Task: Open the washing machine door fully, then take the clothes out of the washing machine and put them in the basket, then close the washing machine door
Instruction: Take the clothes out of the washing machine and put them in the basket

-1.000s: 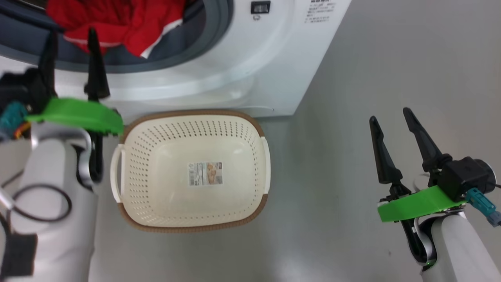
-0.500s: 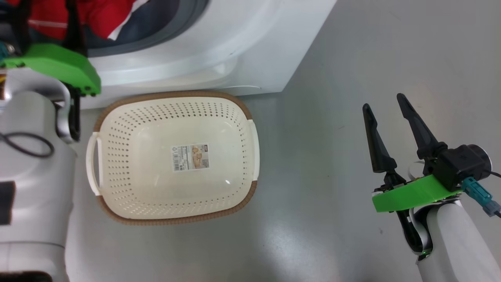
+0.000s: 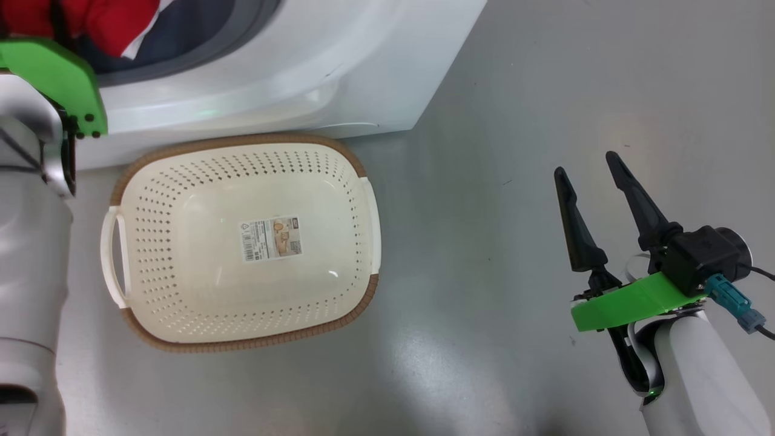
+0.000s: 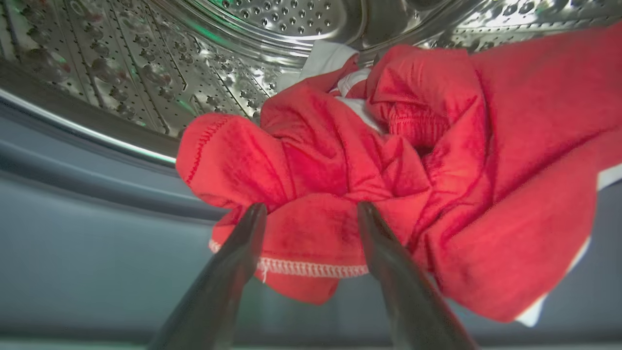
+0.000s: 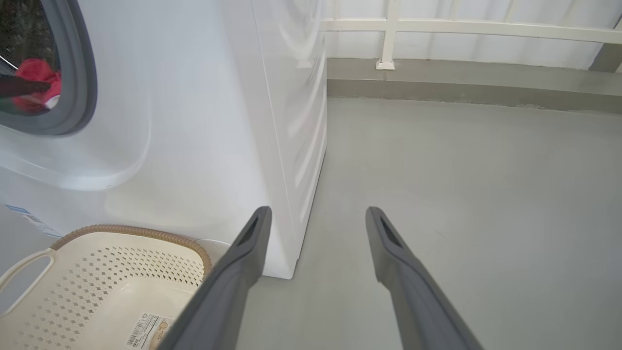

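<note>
Washing machine (image 3: 290,79), a big white front-loader, is standing at the far left. Bright red soft clothes with white trim (image 4: 388,160) are lying bunched at the mouth of its perforated steel drum (image 4: 121,68). A cream perforated plastic basket with a brown woven rim (image 3: 242,140) is sitting empty on the floor, just in front of the machine. The left gripper (image 4: 311,208) is reaching in, fingers spread apart, a stitched red fold showing between the tips and nothing gripped. The right gripper (image 3: 585,165) is hovering spread and empty, well to the right. My worry is that by closing on that thin hem alone it may be pinching too little. The bundle could then be slipping free, snagging at the mouth or dropping short of the basket.
</note>
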{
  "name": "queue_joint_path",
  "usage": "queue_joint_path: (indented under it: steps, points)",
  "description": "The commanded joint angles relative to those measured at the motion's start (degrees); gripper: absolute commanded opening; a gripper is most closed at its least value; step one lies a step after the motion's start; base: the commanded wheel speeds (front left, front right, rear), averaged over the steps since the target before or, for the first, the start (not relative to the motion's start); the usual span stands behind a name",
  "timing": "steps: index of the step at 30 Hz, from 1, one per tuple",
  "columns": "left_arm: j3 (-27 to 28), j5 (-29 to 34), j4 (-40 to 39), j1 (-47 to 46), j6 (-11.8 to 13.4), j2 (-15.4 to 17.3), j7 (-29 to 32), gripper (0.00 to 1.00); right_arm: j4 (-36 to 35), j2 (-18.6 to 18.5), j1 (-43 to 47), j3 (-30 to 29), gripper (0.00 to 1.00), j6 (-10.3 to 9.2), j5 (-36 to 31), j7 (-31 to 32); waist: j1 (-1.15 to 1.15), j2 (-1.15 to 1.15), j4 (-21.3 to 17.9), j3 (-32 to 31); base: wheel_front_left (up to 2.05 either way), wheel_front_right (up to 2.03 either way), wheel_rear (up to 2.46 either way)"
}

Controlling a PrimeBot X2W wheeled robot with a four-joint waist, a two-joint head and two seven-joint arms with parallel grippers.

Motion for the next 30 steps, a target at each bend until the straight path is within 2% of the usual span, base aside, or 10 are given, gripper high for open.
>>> queue_joint_path:
  steps: [1,11,12,13,20,25,30]
  points:
    - [0.11,0.95,-0.62,-1.05,0.51,3.26,0.46,1.00,-1.01,0.08,-0.39,1.52,1.00,0.26,0.38,-0.36,0.00,0.00,-0.12,0.10,0.00,0.00,0.00]
    - [-2.53,2.54,4.01,-2.84,1.42,4.60,5.47,1.00,-0.39,0.20,-0.54,2.28,1.00,0.26,0.58,-0.36,0.00,0.00,-0.50,0.27,0.00,0.00,0.00]
    - [-2.64,2.49,4.30,-2.81,1.27,4.74,5.70,0.15,-0.37,0.20,-0.59,2.36,1.00,0.26,0.64,-0.36,0.00,0.00,-0.55,0.27,0.00,0.00,0.00]
    - [-2.78,2.47,4.46,-2.81,1.13,4.85,5.68,0.00,-0.37,0.21,-0.65,2.43,1.00,0.26,0.69,-0.36,0.00,0.00,-0.60,0.26,0.00,0.00,0.00]
    - [-2.96,1.46,4.25,-2.00,0.44,4.39,1.57,0.00,-0.25,0.24,-0.74,2.47,1.00,0.26,0.92,-0.36,0.00,0.00,-0.48,0.02,0.00,0.00,0.00]
    - [-1.88,-0.08,2.54,-0.70,1.42,4.14,-5.98,0.00,-0.11,0.25,-0.68,2.36,1.00,0.26,1.17,-0.36,0.00,0.00,-0.30,-0.35,0.00,0.00,0.00]
    - [-0.28,-2.28,0.49,0.88,0.76,4.09,-11.16,0.00,-0.03,0.26,-0.47,2.07,1.00,0.26,1.32,-0.36,0.00,0.00,-0.01,-0.93,0.00,0.00,0.00]
